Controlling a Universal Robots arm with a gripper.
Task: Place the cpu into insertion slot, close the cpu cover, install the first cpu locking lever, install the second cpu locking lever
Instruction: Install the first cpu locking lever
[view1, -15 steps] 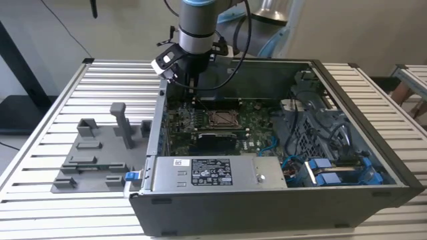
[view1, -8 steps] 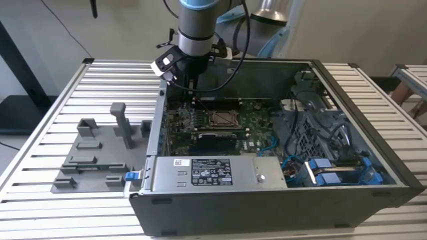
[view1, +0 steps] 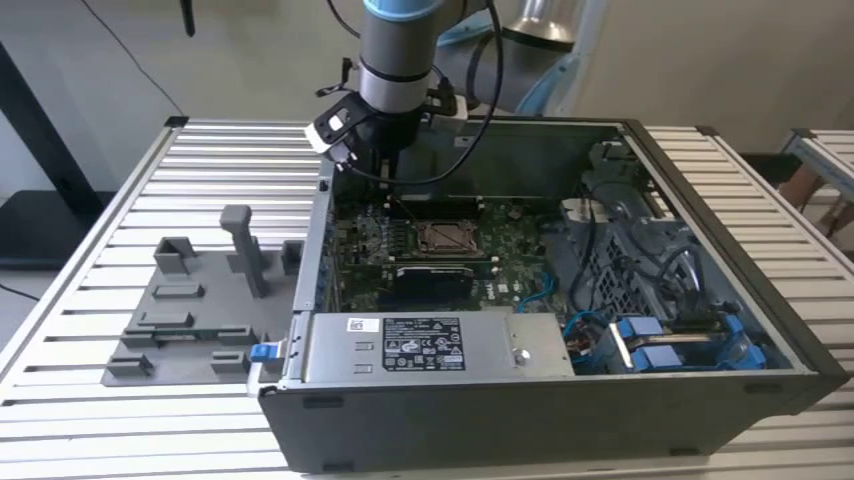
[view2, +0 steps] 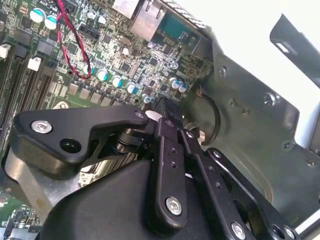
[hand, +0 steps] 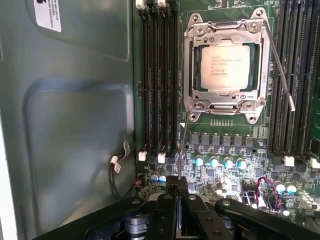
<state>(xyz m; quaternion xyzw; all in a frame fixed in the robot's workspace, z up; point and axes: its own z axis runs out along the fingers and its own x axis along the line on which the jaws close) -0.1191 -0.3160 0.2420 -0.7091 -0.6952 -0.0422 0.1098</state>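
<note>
While the gripper (hand: 177, 185) hangs with its matte black fingers closed, a thin wire locking lever (hand: 182, 145) ends at their tips, any grasp being hard to make out; the tan-grey square cpu (hand: 225, 66) sits in the insertion slot (view1: 424, 240) under the silvery cpu cover (hand: 190, 75).

The cpu (hand: 225, 66) has a dull silvery metal lid. The cpu cover (hand: 227, 27) around it is bare stamped metal with a bit more shine, same as the thin wire locking lever (hand: 280, 65). The motherboard (hand: 225, 145) is the usual glossy green board, the case wall (hand: 75, 140) is smooth matt grey sheet metal, the gripper (hand: 177, 186) looks like matt black plastic or coated metal with shiny little screws, and the worktop (view1: 200, 160) is ribbed pale metal, kinda satin.
</note>
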